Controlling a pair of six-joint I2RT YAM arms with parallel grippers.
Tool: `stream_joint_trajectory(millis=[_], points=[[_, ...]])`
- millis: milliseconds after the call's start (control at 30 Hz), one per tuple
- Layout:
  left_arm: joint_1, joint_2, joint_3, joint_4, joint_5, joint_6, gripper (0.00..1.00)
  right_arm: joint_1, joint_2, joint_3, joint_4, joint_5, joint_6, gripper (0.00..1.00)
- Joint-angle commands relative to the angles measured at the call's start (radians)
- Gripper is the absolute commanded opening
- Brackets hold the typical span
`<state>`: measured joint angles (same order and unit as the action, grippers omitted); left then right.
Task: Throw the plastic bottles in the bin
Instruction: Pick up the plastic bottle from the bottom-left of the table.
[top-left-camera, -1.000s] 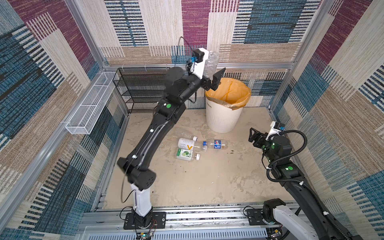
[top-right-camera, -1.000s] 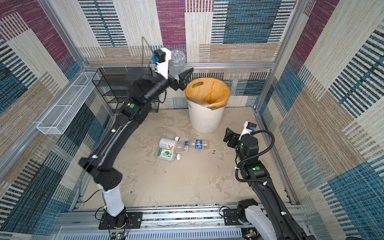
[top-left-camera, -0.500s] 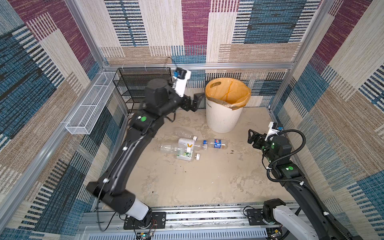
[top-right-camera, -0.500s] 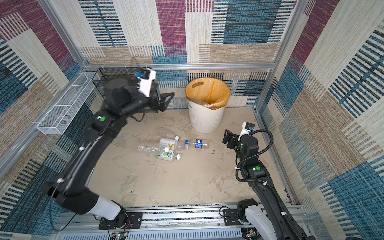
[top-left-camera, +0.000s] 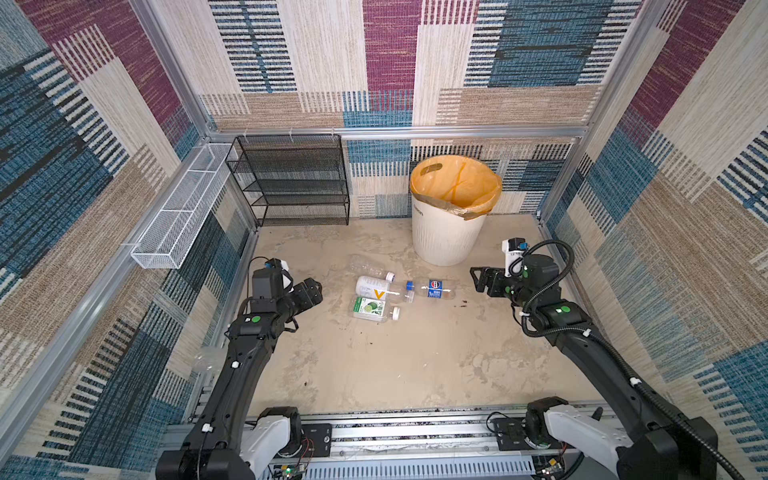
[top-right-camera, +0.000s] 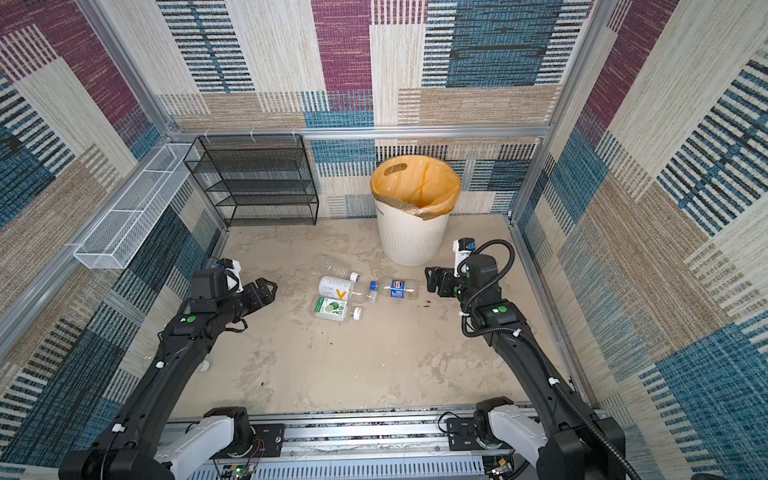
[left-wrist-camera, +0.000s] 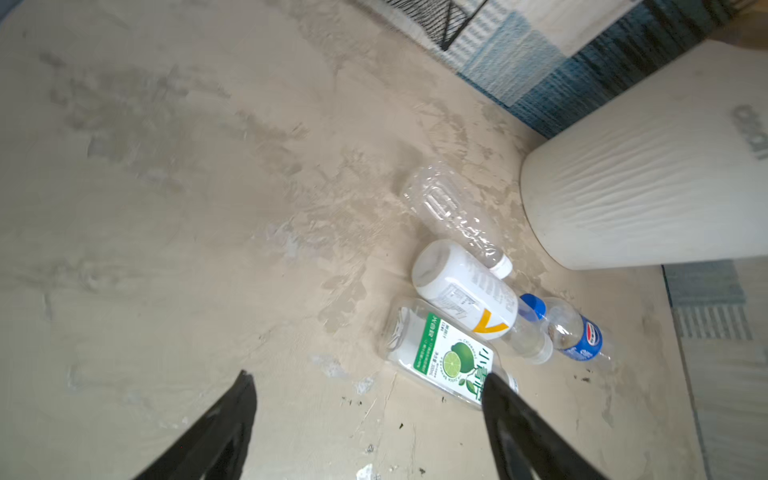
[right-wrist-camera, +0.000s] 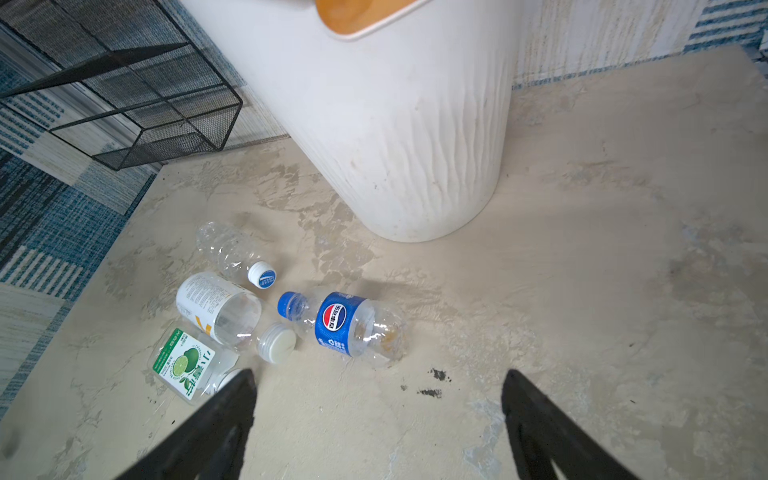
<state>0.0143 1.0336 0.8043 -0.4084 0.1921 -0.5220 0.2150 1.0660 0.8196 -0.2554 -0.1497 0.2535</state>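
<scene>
Clear lime-label bottle (left-wrist-camera: 444, 357) lies nearest the empty, wide-open left gripper (left-wrist-camera: 365, 376), so straddle its body squarely; right gripper (right-wrist-camera: 379, 372) likewise open, empty.

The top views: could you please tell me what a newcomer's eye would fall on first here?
The tall white bin with its orange liner stands out, by the back wall. Before it, four bottles lie huddled mid-floor, the blue-label bottle nearest the right hand and the lime-label bottle toward the left hand; both hands are open and empty.
</scene>
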Motion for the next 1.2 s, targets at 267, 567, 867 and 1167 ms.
stream_joint_trajectory(millis=[267,567,867,1167], points=[[0.05,0.089,0.063,0.037,0.054,-0.104,0.85,0.119,0.182,0.1,-0.053,0.02,-0.088,0.93],[0.16,0.06,0.068,-0.14,0.048,-0.069,0.87,0.156,0.308,0.196,-0.092,0.036,-0.16,0.95],[0.225,0.086,0.159,-0.471,-0.337,0.051,0.88,0.165,0.369,0.178,0.058,-0.053,-0.05,0.96],[0.264,0.089,0.203,-0.552,-0.47,0.297,0.89,0.165,0.358,0.072,0.247,-0.142,0.091,0.97]])
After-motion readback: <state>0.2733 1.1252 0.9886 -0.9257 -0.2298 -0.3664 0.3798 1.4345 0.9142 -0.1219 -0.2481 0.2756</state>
